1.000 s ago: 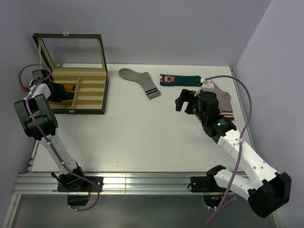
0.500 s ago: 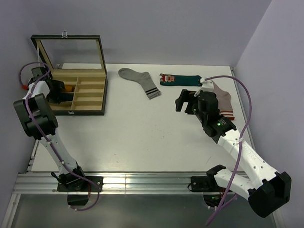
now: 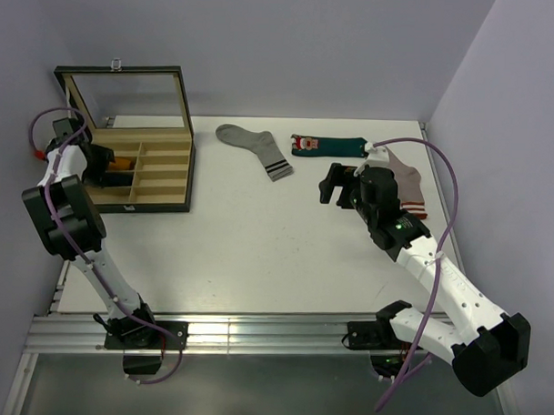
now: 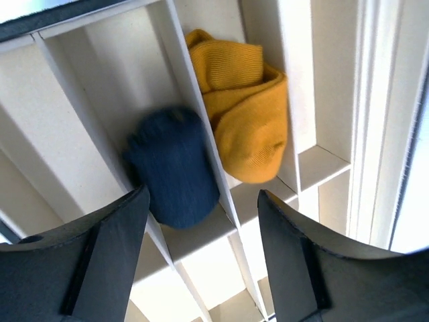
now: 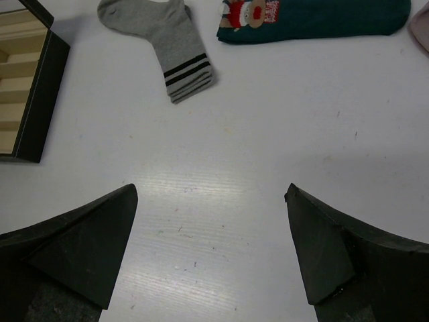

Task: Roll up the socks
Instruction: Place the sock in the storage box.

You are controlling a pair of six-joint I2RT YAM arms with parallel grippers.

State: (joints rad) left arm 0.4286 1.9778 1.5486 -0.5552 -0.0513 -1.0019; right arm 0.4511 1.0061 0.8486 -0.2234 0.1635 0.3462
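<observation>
Already boxed: rolled navy knit sock (image 4: 173, 168), rolled mustard-orange knit sock (image 4: 244, 114), in neighbouring compartments of black-framed wooden box (image 3: 193, 173)
Dark teal Christmas sock (image 5: 315, 20): flat on white table (image 3: 257, 243); probably soft, limp; pinch toe end
Left gripper (image 4: 201, 201): spread, empty
Right gripper (image 5: 211, 194): spread, empty

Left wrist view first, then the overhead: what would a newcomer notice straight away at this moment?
Two rolled socks, a mustard-orange sock and a navy sock, sit in neighbouring compartments of the open wooden box at the table's far left, under the open left gripper. A dark teal sock lies flat and unrolled near the far edge, beyond the open right gripper.
</observation>
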